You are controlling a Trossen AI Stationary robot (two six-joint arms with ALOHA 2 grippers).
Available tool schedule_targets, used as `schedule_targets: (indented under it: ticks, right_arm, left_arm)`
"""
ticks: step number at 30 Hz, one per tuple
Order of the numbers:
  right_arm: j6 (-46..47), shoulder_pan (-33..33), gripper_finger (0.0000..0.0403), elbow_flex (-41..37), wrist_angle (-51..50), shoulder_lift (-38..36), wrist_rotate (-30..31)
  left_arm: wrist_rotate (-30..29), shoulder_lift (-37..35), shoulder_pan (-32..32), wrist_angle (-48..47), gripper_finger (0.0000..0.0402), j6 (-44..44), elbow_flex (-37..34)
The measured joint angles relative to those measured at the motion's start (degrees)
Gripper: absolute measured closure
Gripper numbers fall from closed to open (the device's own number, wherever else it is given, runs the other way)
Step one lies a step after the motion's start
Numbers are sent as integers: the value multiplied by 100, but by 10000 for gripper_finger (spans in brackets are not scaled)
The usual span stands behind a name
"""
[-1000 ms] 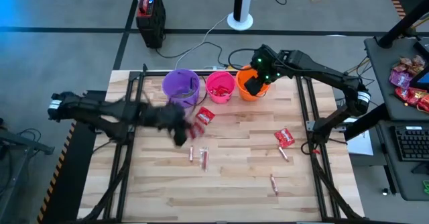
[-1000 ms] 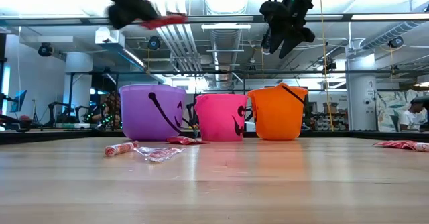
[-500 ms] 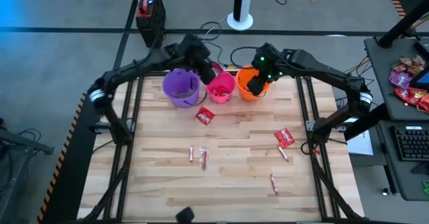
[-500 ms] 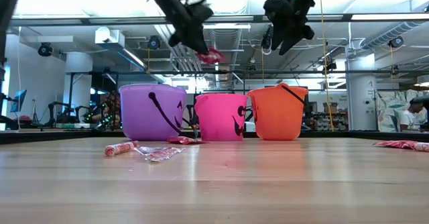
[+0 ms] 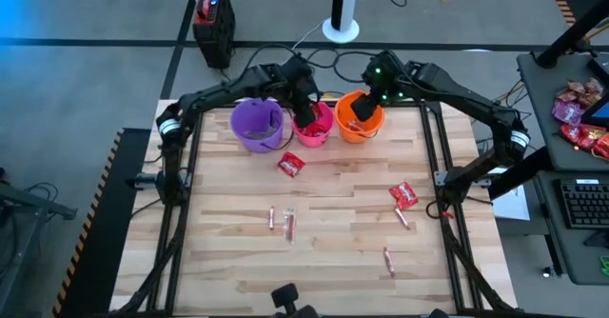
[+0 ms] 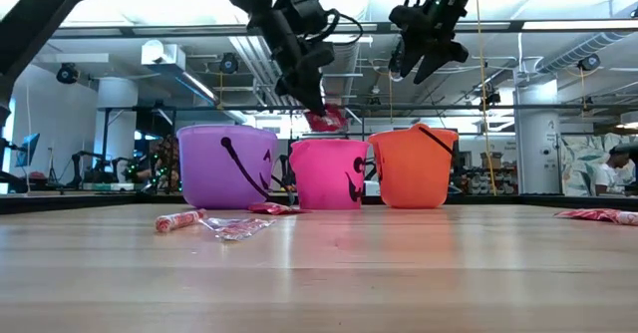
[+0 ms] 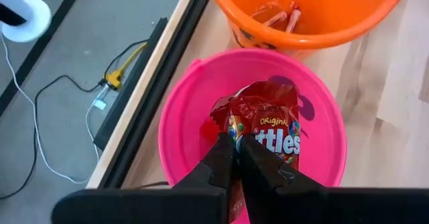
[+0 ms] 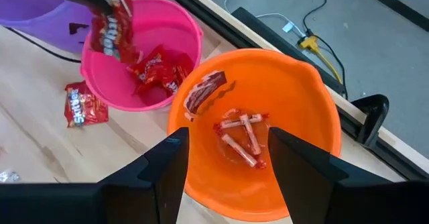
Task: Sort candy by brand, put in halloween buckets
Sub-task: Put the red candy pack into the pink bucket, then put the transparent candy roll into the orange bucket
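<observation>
- The purple bucket (image 5: 255,124) stands at the left end of a row of three along the surface's (image 5: 333,251) far edge, with the pink bucket (image 5: 313,125) touching or just beside it, and the orange bucket (image 5: 360,116) next; judged from the row, each is meant for one brand.
- The left pincer (image 6: 317,109) hangs just above the pink bucket's mouth, fingers pressed together on the top edge of a red packet (image 7: 265,127), which dangles over the opening. Red packets already lie inside, so this looks like the right drop point.
- The right pincer (image 6: 417,59) hovers above the orange bucket with fingers about half open and nothing between them; pink-white sticks (image 8: 242,134) lie on that bucket's floor.
- Unsorted candy remains mid-surface: a red packet (image 5: 290,164) near the buckets, sticks (image 5: 283,221) towards the centre, another red packet (image 5: 403,196) nearer the right edge, and a lone stick (image 5: 388,259) nearer the front edge.
</observation>
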Motion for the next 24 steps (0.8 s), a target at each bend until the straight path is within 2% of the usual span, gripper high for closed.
schedule_targets:
  ticks: [3,5,8,17,20,24]
  right_arm:
    - [0,2,207,0,-2,0,-4]
    - [13,2,207,0,-3,2,-7]
    - [89,2,207,0,-3,2,-9]
    - [92,4,207,0,-25,2,-30]
    - [225,4,207,0,-236,2,-295]
    - [564,104,207,0,-1075,0,-1058]
  left_arm:
    - [-8,57,6,131,400,9,0]
    - [-238,110,8,110,392,-30,0]
    - [-413,146,17,73,369,-36,-5]
    - [-410,152,15,78,307,9,-7]
    - [-392,102,6,9,300,-19,-4]
    - [-29,-113,-73,-223,297,-288,165]
